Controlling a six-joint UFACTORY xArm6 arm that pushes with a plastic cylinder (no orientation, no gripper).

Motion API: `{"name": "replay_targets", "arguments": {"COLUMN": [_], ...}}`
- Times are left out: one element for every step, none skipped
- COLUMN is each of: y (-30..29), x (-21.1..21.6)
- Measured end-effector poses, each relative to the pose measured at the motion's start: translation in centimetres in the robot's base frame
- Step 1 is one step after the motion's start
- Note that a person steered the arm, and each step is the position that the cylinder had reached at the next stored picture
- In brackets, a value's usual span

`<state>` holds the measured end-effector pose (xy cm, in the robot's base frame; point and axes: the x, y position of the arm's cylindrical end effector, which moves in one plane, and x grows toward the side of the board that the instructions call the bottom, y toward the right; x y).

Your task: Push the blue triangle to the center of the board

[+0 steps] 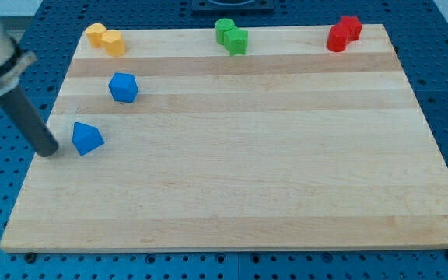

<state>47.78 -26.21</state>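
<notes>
The blue triangle (87,138) lies near the board's left edge, about halfway down. My tip (47,151) rests on the board just left of the blue triangle, a small gap apart from it. The rod slants up toward the view's top left. A blue cube-like block (123,86) sits above and slightly right of the triangle.
Two yellow blocks (105,38) sit at the board's top left corner. Two green blocks (231,36) sit at the top middle. Two red blocks (344,33) sit at the top right. The wooden board (239,187) lies on a blue perforated table.
</notes>
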Motion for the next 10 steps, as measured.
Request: {"name": "replay_targets", "arguments": {"y": [3.8, 4.2, 4.2, 5.0, 7.2, 10.1, 12.8, 15.7, 17.7, 15.1], "x": [-0.3, -1.4, -2.5, -3.8, -4.5, -4.5, -4.5, -4.5, -4.5, -5.2]}}
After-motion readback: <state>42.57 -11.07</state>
